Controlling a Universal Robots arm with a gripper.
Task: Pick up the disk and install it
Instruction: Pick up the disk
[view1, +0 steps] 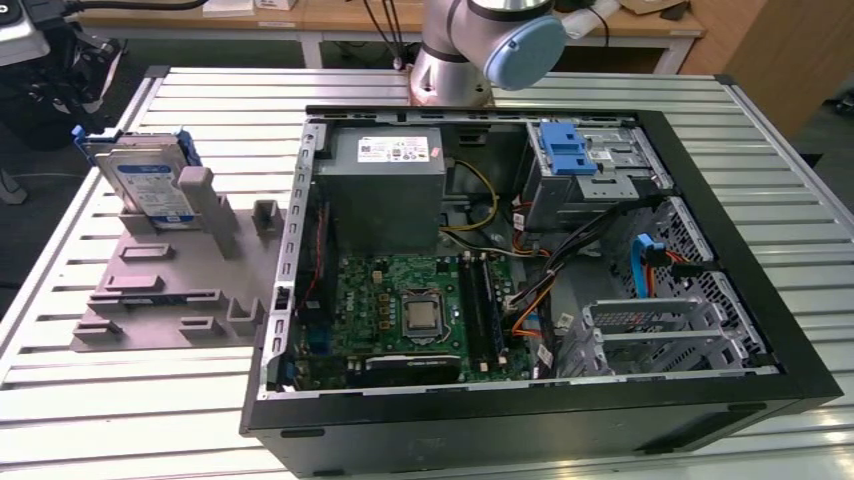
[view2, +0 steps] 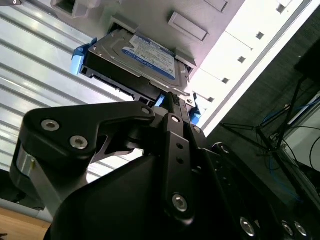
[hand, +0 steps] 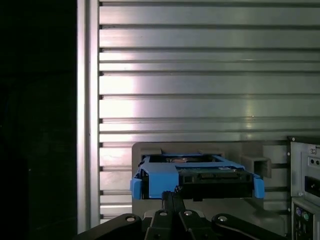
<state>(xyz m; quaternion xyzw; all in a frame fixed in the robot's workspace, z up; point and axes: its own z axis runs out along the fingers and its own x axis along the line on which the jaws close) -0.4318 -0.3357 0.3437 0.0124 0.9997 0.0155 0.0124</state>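
Note:
The disk is a silver drive with a white-and-blue label in a blue bracket. It stands on edge in a grey slotted holder at the exterior view's left, outside the open computer case. In both wrist views the disk sits just beyond my gripper. The two thin black fingers are pressed together, with their tips at the disk's near edge by the blue bracket. Nothing shows between them, and I cannot tell whether the tips touch the disk.
Inside the case are a grey power-supply box, a green motherboard and a blue latch on a metal cage. The arm's base stands behind the case. The ribbed metal table ends close to the holder.

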